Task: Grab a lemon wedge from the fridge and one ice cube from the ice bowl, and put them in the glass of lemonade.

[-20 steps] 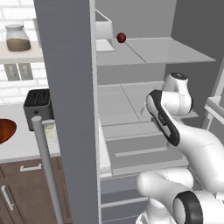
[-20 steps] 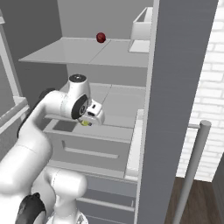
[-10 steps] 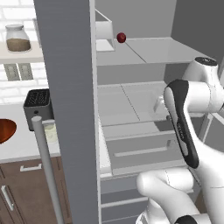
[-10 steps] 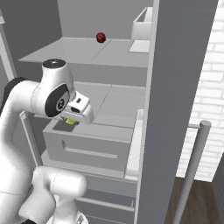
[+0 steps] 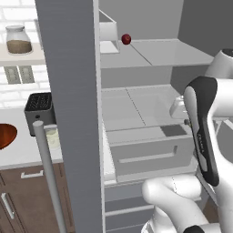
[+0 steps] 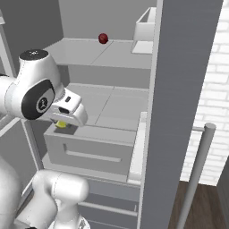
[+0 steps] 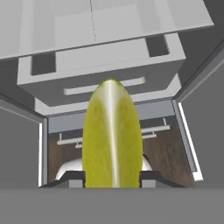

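Note:
My gripper (image 7: 112, 176) is shut on the lemon wedge (image 7: 112, 135), a bright yellow piece that stands tall between the two fingertips in the hand view. From the right base view the gripper (image 6: 63, 121) hangs over the left end of the pulled-out drawer of the open fridge (image 6: 89, 58), with a bit of the lemon wedge (image 6: 60, 125) showing under it. On the counter to the left of the fridge (image 5: 145, 59) stands the glass of lemonade (image 5: 52, 137), beside the ice bowl (image 5: 5, 135) at the picture's edge. I cannot make out an ice cube.
The open fridge door (image 5: 73, 91) with its bar handle (image 5: 48, 173) stands between the shelves and the counter. A black toaster (image 5: 38, 109) sits behind the glass. A dark red fruit (image 5: 126, 39) is on the top shelf, and a white bin is on the fridge door. The drawer (image 5: 145, 154) juts out.
The arm has risen and drawn straight back out of the fridge, carrying the lemon wedge back from the shelf to above the drawer. The grip has stayed the same.

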Controlling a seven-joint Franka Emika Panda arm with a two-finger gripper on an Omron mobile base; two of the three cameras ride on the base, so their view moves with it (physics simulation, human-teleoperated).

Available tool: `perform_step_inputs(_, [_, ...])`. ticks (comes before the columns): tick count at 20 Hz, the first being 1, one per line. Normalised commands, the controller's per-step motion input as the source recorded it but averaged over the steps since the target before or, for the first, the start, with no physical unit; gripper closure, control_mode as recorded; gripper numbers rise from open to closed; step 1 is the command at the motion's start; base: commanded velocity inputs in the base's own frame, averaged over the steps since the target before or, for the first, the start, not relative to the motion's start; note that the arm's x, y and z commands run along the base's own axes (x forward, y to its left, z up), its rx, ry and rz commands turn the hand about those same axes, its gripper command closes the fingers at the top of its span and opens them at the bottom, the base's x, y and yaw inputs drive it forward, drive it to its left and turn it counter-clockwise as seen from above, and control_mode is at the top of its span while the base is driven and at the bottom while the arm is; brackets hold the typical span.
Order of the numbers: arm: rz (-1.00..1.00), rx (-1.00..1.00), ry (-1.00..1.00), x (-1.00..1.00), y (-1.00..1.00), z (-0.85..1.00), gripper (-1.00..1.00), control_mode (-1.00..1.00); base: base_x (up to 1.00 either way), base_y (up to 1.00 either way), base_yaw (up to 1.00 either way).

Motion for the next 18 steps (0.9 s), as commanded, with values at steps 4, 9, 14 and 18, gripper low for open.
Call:
perform_step_inputs(4, [0.0,0.0,0.0,-0.01,0.0,0.0,1.0,-1.0,0.0,0.0,0.0])
perform_step_inputs(9, [0.0,0.0,0.0,-0.09,0.0,0.0,1.0,1.0,-0.78,0.0,-0.01])
perform_step_inputs(14, [0.0,0.0,0.0,0.0,0.0,0.0,1.0,1.0,-1.0,0.02,0.0])
perform_step_inputs(18, [0.0,0.0,0.0,0.0,0.0,0.0,1.0,1.0,-1.0,0.44,0.16])
